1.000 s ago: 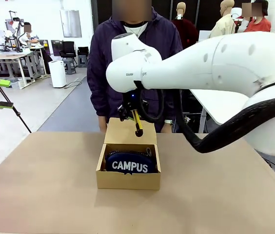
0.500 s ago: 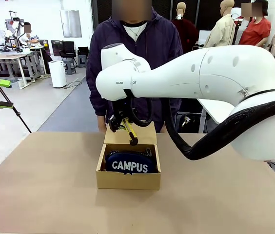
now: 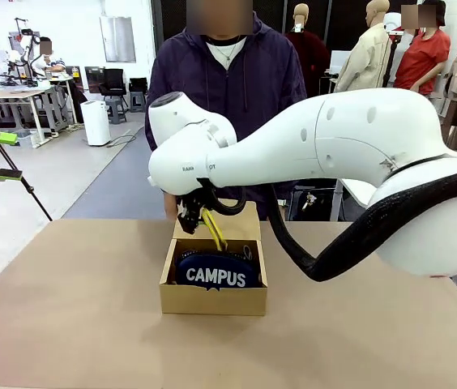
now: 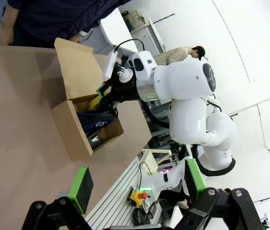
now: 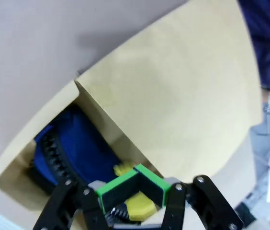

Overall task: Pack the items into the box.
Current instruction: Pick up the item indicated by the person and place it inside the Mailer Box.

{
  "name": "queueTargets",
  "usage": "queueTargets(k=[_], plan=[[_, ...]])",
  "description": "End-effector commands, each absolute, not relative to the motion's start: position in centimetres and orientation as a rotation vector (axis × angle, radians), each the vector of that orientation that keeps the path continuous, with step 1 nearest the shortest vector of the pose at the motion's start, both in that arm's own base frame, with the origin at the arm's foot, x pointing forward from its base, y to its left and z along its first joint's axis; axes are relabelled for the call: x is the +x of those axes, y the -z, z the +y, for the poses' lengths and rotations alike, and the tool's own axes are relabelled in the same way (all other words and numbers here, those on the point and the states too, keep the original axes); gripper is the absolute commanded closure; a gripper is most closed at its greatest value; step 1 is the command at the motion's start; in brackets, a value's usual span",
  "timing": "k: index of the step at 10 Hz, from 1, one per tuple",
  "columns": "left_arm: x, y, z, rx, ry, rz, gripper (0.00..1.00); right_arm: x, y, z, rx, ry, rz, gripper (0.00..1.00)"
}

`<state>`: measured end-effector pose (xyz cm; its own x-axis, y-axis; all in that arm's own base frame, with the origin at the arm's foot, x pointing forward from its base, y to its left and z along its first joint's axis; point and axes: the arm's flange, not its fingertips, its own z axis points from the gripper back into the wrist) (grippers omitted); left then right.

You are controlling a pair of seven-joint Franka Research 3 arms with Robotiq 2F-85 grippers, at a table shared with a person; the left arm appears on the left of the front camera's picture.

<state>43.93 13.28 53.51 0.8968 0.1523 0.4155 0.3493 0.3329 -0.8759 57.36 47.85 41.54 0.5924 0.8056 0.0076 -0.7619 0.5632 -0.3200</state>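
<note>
Reaches in from the right with the right arm (image 3: 334,138), sweeping across the middle toward the far side of the surface (image 3: 66,308). Bends sharply at the wrist, elbow high, and points the right hand (image 3: 202,217) down. Clamps its green pads (image 5: 118,187) together on a yellow-and-black utility knife (image 3: 214,233), which slants down below the grip. Holds the left hand (image 4: 137,177) off to the side, well apart from the other, aimed across the surface toward the right arm. Spreads the left fingers (image 4: 81,189) wide, green pads facing each other

R pincer (image 3: 199,215) w/ knife (image 3: 213,230) over box (image 3: 212,301), maybe touching pouch (image 3: 215,276).
</note>
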Motion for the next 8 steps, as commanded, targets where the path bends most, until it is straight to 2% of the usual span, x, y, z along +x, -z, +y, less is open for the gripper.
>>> queueTargets(k=[1, 3, 4, 5, 8], plan=[[43.78, -53.77, 13.21, -1.234, 0.129, -0.460, 0.00, 57.03, -41.22, 47.58, -0.330, -1.002, -0.198, 1.00], [43.78, -53.77, 13.21, -1.234, 0.129, -0.460, 0.00, 56.87, -40.94, 47.37, -0.314, -1.018, -0.177, 1.00], [43.78, -53.77, 13.21, -1.234, 0.129, -0.460, 0.00, 56.88, -40.86, 47.19, -0.295, -1.019, -0.173, 0.40], [43.78, -53.77, 13.21, -1.234, 0.129, -0.460, 0.00, 56.91, -40.89, 47.11, -0.284, -1.015, -0.173, 0.00], [43.78, -53.77, 13.21, -1.234, 0.129, -0.460, 0.00, 56.95, -40.84, 46.87, -0.269, -1.014, -0.169, 0.00]])
